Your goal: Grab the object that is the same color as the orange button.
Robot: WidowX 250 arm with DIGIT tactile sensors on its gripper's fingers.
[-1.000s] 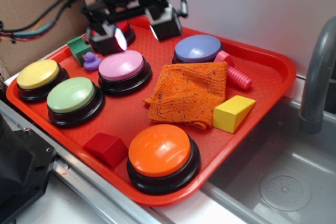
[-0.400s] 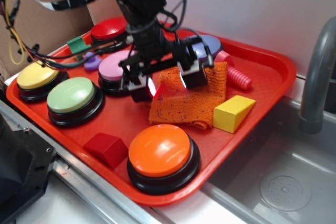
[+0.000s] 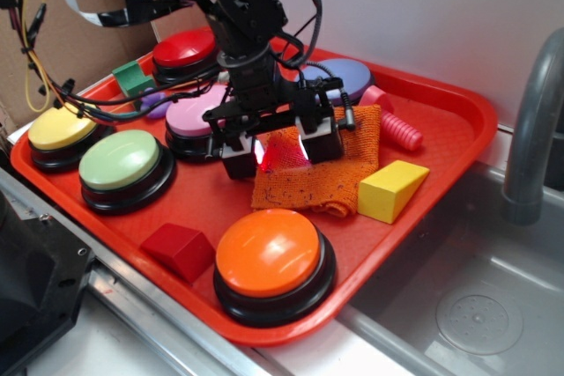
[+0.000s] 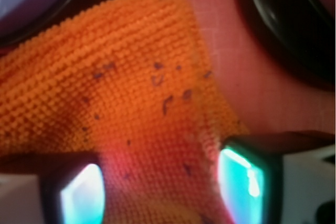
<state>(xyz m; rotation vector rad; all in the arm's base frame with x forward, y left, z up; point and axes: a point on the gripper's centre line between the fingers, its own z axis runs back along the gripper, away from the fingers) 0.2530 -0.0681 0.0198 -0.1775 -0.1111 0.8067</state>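
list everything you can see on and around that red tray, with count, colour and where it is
Dome buttons on black bases: six; orange front, green and yellow left, pink middle, red back, lavender back right.
Knitted cloth: one, orange with dark specks, tray centre.
Wedge block: one, yellow, right of the cloth.
Red block: one, front left.
Green block: one, back left.
Ribbed peg: one, pink, right.
Plastic tray: one, red, beside the sink.
Metal sink: one, grey, right.
Faucet: one, grey, far right.
Hand: one, black, open, lowered astride the cloth's left part.
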